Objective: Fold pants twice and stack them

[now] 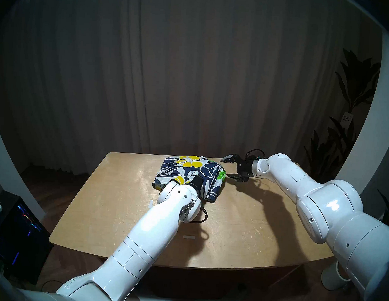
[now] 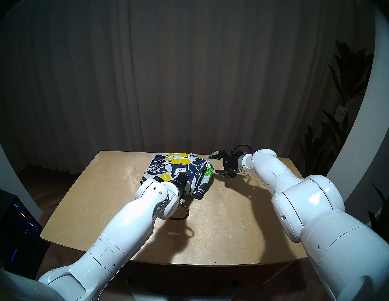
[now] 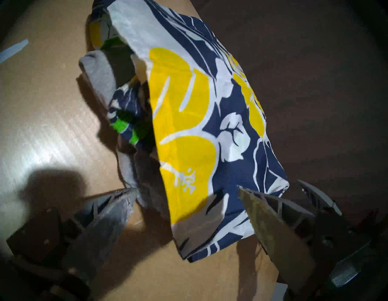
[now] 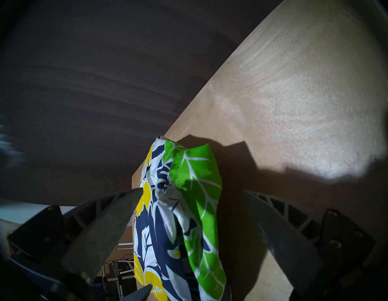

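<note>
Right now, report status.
Both hands open: left hand, right hand. Floral shorts folded atop grey shorts. Table otherwise unobstructed.

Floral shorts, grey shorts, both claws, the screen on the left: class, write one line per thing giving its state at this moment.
Floral shorts: folded, lying on top of the grey pair at the table's far side.
Grey shorts: underneath, mostly covered, an edge showing.
Left claw: open, holding nothing, at the stack's near edge.
Right claw: open, empty, just right of the stack.
Screen: lit.
</note>
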Robot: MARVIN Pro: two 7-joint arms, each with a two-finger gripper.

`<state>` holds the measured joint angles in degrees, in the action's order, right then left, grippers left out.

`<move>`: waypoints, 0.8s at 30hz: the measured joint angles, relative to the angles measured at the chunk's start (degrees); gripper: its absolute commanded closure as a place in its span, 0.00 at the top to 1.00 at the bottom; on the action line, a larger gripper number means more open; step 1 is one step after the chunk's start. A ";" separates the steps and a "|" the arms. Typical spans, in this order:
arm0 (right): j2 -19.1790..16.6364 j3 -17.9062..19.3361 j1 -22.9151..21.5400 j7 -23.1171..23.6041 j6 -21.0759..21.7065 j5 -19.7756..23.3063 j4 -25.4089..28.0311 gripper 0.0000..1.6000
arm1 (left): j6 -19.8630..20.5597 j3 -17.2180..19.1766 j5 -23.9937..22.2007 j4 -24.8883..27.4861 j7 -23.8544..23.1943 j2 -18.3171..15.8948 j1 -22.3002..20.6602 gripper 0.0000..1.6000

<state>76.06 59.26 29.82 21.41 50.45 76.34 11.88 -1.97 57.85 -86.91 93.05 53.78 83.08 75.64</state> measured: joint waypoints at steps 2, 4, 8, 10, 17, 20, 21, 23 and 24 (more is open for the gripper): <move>-0.48 0.05 0.01 0.30 0.43 0.04 0.41 1.00 | 0.60 -0.40 -0.01 1.68 0.12 -0.59 0.22 1.00; -0.86 0.11 0.01 0.52 0.72 0.07 0.64 1.00 | 0.91 -0.87 0.40 2.89 -0.10 -1.12 0.25 1.00; -2.01 0.56 -0.04 0.93 1.33 0.26 0.83 1.00 | 1.50 -1.97 2.39 5.74 -1.33 -2.56 0.22 1.00; -3.08 1.12 -0.22 1.29 1.67 0.53 0.93 1.00 | 1.79 -2.70 4.22 8.22 -2.51 -3.88 0.21 1.00; -4.52 2.37 -1.02 1.97 1.71 1.21 1.45 1.00 | 1.92 -2.88 7.39 11.52 -4.15 -6.27 0.20 1.00; -5.30 2.85 -2.06 2.35 1.27 1.36 2.34 1.00 | 1.79 -2.01 9.31 13.70 -4.82 -8.10 0.12 1.00; -5.55 2.95 -2.49 2.45 1.07 1.36 2.73 1.00 | 1.71 -1.64 9.95 14.40 -5.03 -8.76 0.09 1.00; -6.01 3.00 -3.34 2.62 0.67 1.31 3.69 1.00 | 1.65 -1.13 11.34 15.70 -5.42 -10.07 0.04 1.00; -6.17 2.98 -3.62 2.66 0.51 1.22 4.08 1.00 | 1.65 -1.03 11.89 16.11 -5.55 -10.55 0.02 1.00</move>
<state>69.89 62.24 26.20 24.07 50.96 77.55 15.97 -0.32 56.82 -75.02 109.15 48.24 72.53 75.66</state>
